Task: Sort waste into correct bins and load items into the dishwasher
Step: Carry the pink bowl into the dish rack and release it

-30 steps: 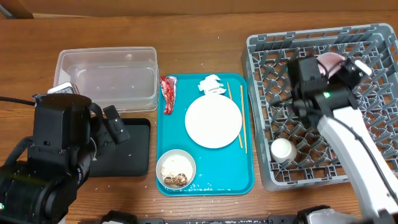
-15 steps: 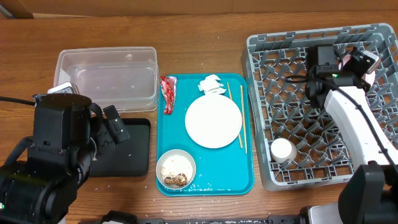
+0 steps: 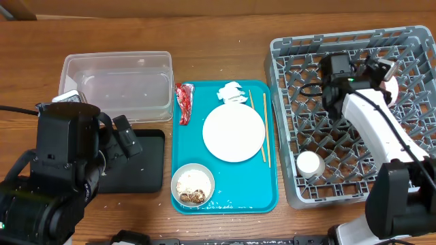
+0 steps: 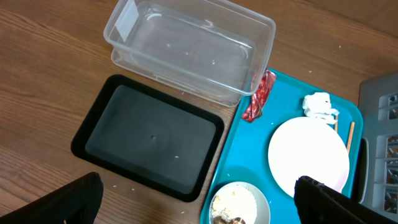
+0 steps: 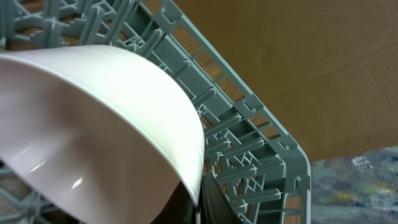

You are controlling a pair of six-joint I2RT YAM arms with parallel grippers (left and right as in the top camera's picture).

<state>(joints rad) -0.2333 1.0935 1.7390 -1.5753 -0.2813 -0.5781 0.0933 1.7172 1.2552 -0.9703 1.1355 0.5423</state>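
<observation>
My right gripper is over the far right part of the grey dishwasher rack, shut on the rim of the small pink bowl. In the right wrist view the tilted bowl fills the left part of the frame, with the fingers pinching its rim above the rack. My left gripper is open and empty above the black tray, left of the cream bowl of rice and brown bits. The red wrapper, tissue wad, pale plate and chopsticks lie on the teal tray.
The clear tub stands at the back left, just behind the black tray. A white cup sits upside down in the rack's near left corner. A few grains lie on the table near the teal tray's front edge.
My right gripper has carried the pink bowl to the right across the back of the rack and turned it. The left arm has not moved.
</observation>
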